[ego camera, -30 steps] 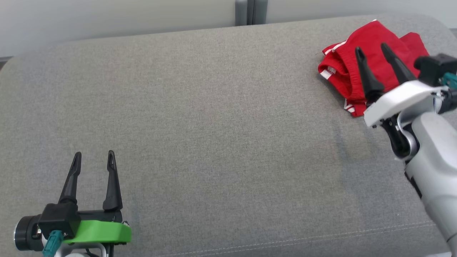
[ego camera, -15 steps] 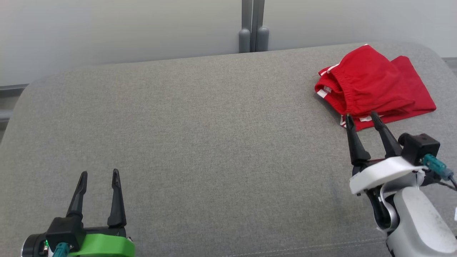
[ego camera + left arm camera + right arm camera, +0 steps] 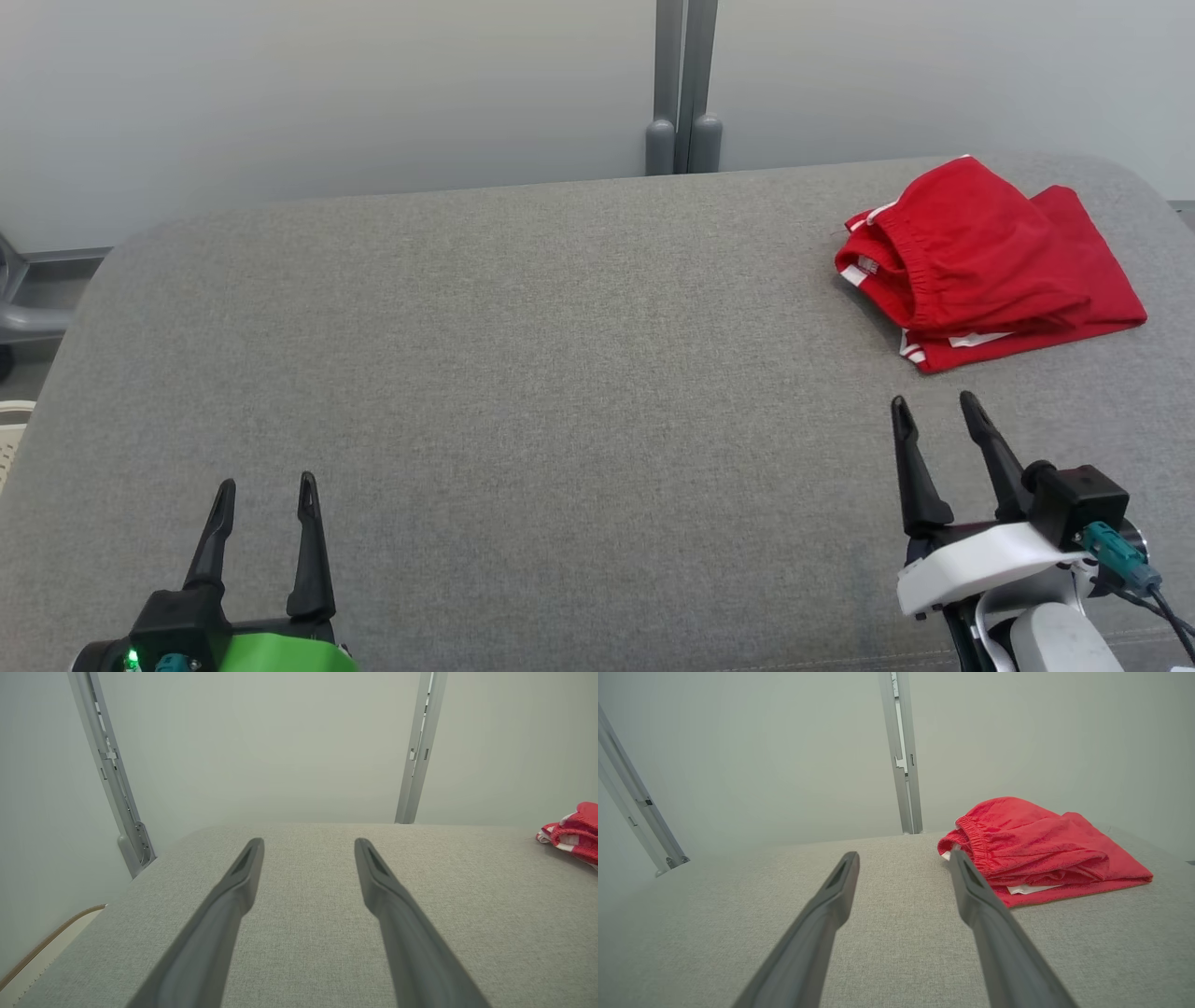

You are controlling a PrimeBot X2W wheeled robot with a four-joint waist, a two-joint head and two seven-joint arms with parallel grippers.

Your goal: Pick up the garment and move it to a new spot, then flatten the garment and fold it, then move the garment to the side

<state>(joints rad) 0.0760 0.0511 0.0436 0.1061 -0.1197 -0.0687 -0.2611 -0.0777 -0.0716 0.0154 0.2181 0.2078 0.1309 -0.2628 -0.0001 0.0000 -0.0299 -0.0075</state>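
Note:
The garment is a pair of red shorts with white side stripes, lying folded at the far right of the grey padded surface. It also shows at the right edge of the left wrist view as the garment and right of centre in the right wrist view as the garment. My right gripper is open and empty, well short of the shorts on their near side. At the lower left my left gripper is open too, holding nothing, far from the shorts.
A pale wall stands behind the surface, with a grey vertical rail at its middle. More rails show as a rail and a rail. The surface's rounded left edge drops off beside a grey frame part.
My right gripper has drawn back from over the garment toward the near edge, staying open. The head camera has tilted up, so the whole picture has slid down. The garment lies as before.

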